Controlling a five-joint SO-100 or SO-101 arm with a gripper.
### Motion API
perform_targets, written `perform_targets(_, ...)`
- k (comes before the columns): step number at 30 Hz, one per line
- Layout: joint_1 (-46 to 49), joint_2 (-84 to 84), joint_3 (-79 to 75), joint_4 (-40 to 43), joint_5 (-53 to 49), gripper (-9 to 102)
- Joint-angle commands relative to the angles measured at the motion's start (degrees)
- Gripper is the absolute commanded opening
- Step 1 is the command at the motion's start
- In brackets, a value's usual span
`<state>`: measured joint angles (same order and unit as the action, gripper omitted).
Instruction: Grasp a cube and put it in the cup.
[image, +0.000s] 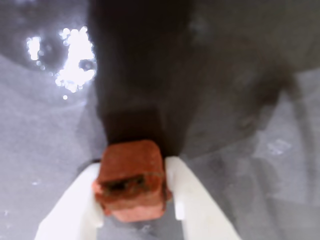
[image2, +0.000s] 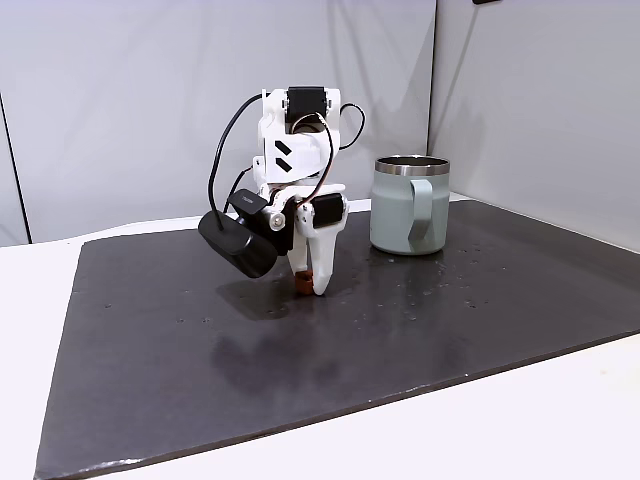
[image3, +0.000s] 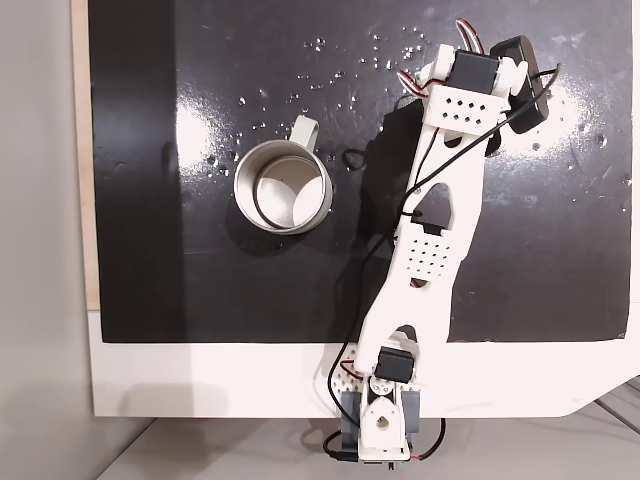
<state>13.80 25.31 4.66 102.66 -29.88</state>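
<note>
With the cube (image: 131, 180) pinched between the white fingers (image: 75, 205), step in hand: grasp made, lift not begun.
Gripper (image2: 311, 284): clamped on the cube, tips low at the dark mat (image2: 300, 380), cube peeking out reddish between them in the side fixed view.
Cup (image3: 282, 186): upright and open-mouthed on the mat, at about 9 o'clock of the wrist in the top-down fixed view, well apart, handle toward 12.
Next move, by judgement: raise clear above the steel rim, swing across to the cup, centre over the mouth, then let go.
Surface: glossy black mat, speckled with pale flecks, laid on a white table (image2: 560, 420).
Room: plain grey wall panels (image2: 120, 100) behind.
</note>
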Motion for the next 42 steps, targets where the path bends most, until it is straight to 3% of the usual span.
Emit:
perform_targets(1,1.05,0.7,-3.08,0.44,-0.18,7)
perform_targets(42,0.7,48.52,22.5,0.62,3.25,7)
